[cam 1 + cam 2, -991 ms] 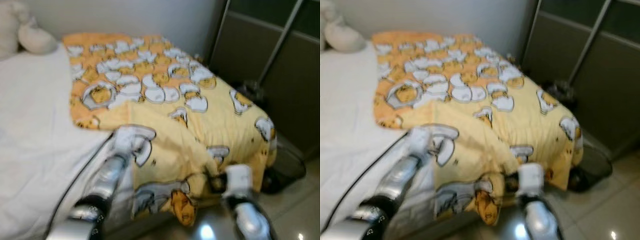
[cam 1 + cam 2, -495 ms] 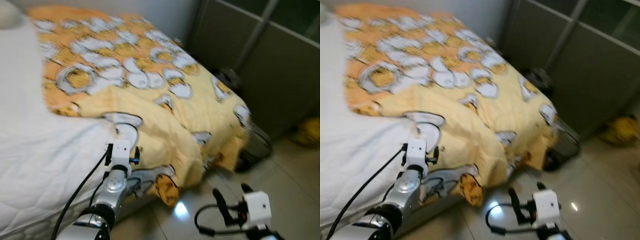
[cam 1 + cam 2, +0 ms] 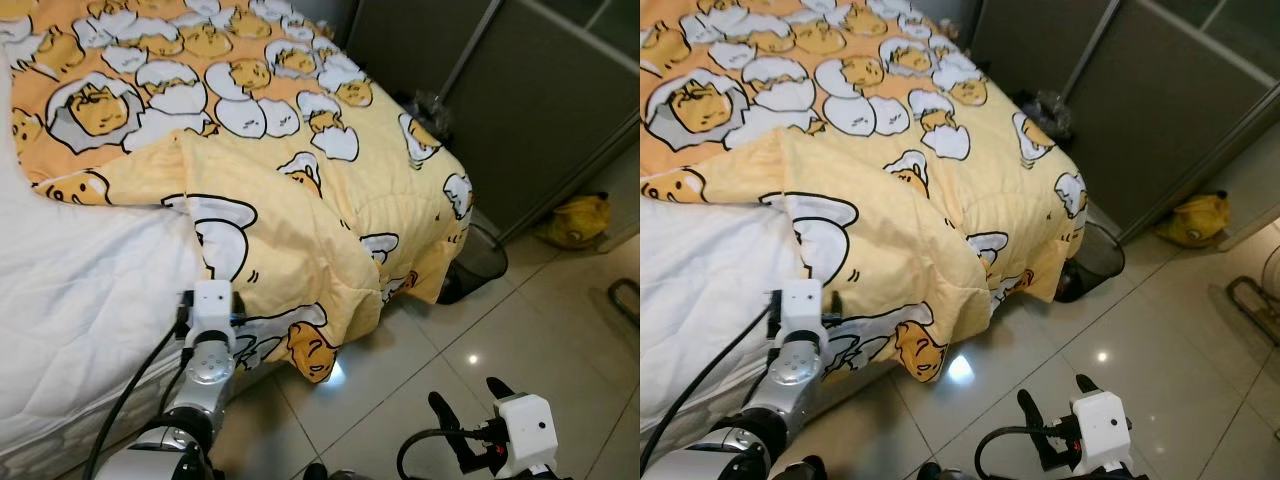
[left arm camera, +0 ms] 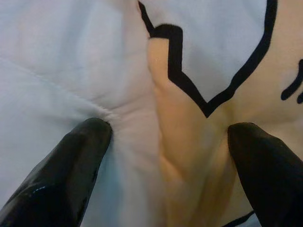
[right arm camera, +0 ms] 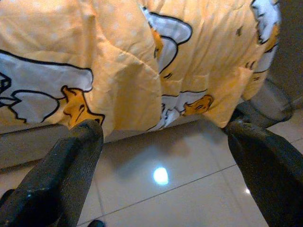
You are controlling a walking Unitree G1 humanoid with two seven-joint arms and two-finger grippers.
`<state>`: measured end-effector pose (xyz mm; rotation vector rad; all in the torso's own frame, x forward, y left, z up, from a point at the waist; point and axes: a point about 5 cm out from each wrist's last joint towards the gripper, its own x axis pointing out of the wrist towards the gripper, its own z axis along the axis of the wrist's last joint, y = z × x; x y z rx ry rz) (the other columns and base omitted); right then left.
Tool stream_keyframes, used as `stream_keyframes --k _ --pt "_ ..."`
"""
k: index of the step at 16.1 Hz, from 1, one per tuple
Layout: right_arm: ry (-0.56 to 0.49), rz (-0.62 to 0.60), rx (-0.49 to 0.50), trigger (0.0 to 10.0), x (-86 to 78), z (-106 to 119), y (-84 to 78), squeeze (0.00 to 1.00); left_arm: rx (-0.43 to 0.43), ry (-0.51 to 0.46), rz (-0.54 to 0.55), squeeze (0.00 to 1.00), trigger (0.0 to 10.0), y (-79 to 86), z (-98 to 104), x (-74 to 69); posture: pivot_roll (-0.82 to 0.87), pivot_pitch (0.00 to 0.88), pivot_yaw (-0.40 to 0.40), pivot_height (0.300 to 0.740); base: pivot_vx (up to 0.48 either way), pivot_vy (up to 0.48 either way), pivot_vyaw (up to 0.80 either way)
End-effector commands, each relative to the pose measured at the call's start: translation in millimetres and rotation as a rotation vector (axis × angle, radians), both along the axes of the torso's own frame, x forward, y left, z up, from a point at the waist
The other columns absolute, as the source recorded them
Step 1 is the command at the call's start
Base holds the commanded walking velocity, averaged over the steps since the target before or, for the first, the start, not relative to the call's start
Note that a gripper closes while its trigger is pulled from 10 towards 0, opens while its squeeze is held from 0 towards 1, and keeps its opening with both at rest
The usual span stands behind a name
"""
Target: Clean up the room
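The yellow egg-print quilt (image 3: 300,190) lies rumpled across the foot of the bed, one corner drooping toward the tiled floor (image 3: 520,330), so it wants straightening. The left gripper (image 4: 165,142) presses its spread fingers astride the quilt's edge where it meets the white mattress (image 3: 80,290), apparently lining up a pinch. The right gripper (image 5: 163,156) hangs open and empty over the floor, facing the drooping corner.

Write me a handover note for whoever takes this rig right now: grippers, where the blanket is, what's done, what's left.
Left gripper: open, fingers straddling the yellow blanket edge where it meets the white sheet; nothing clamped.
Right gripper: open, empty, high over the tiled floor beside the bed.
Blanket: rumpled, folded over itself, corner hanging off the bed towards the floor.
Done: nothing visibly tidied.
Left: probably grip the edge and spread the blanket flat.
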<state>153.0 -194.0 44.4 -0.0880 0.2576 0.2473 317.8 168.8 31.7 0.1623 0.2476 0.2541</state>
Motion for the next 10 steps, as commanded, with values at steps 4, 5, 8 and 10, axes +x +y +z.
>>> stream_keyframes --k 4,5,8,10 --pt "0.078 0.053 0.010 10.0 -6.2 -2.6 -1.0 0.00 -0.148 0.028 -0.100 0.00 10.0 -30.1 -7.3 -2.9 -0.15 0.260 -0.241 0.732 0.000 0.000 0.00" --pt "0.081 0.054 0.014 10.0 -5.4 -3.1 0.5 0.00 -0.153 0.035 -0.135 0.00 10.0 -35.4 -7.5 -2.7 -0.14 0.265 -0.229 0.732 0.000 0.000 0.00" --pt "0.095 0.054 0.045 10.0 -2.7 -8.5 12.7 0.00 -0.082 0.147 -0.267 0.00 10.0 -47.1 -21.9 -12.3 -0.11 0.287 -0.188 0.732 0.000 0.000 0.00" --pt "0.104 0.052 0.065 10.0 -2.8 -12.4 21.7 0.00 -0.053 0.181 -0.289 0.00 0.0 -42.9 -26.7 -15.7 -0.09 0.305 -0.157 0.732 0.000 0.000 0.00"
